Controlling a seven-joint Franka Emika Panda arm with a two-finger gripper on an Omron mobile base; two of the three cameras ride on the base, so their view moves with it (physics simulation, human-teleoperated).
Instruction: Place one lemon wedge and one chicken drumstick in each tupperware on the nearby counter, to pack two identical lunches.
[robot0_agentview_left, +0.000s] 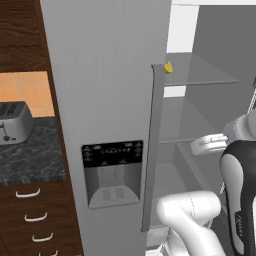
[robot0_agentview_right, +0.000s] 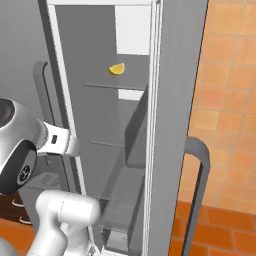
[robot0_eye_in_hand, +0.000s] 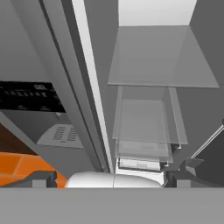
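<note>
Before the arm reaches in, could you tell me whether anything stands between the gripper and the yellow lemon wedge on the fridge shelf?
The glass shelf does. The lemon wedge lies alone on the upper glass shelf of the open fridge, and the gripper points into the compartment from below that shelf. The shelf itself sits between them, so I would approach from its open front.

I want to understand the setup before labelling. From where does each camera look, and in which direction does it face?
Left base view: behind the arm's left, facing the fridge door and open fridge; white arm at lower right.
Right base view: behind the arm's right, facing the open fridge; arm at lower left.
Hand view: on the hand, looking along the gripper at the glass shelves.
Both base views share the lemon wedge on a shelf.
</note>
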